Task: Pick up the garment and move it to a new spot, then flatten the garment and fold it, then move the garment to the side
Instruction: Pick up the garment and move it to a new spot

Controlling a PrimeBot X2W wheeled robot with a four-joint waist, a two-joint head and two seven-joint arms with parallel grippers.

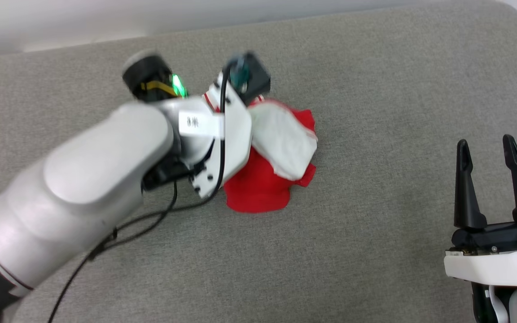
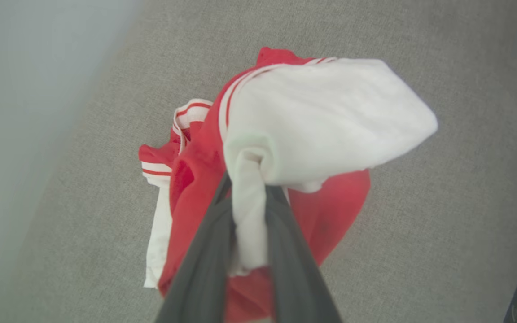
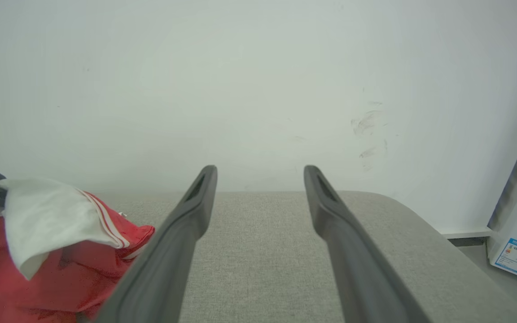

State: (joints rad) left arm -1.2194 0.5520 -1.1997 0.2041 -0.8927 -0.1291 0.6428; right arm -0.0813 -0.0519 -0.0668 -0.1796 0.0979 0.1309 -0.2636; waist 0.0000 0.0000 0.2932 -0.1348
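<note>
Garment in red and white, bunched into a heap near the middle of a grey cushioned surface. Any chest lettering is folded out of sight. From the left of the head view the pale left forearm reaches across, and its wrist housing covers the heap's left side and the fingers beneath it. The top of that wrist is blurred. A black cable loops under the arm.

In the left wrist view the left gripper is pinched on a twisted roll of white sleeve, with the rest of the garment hanging below in red folds and striped trim. Its dark fingers hide the lowest cloth, so whether that cloth touches the surface cannot be told.

Well apart to the right, the right gripper stands with jaws spread and nothing between them. Its own view cuts the garment off at the left edge, faces a pale wall, and catches a white cabinet at far right, its blue label too small to read
</note>
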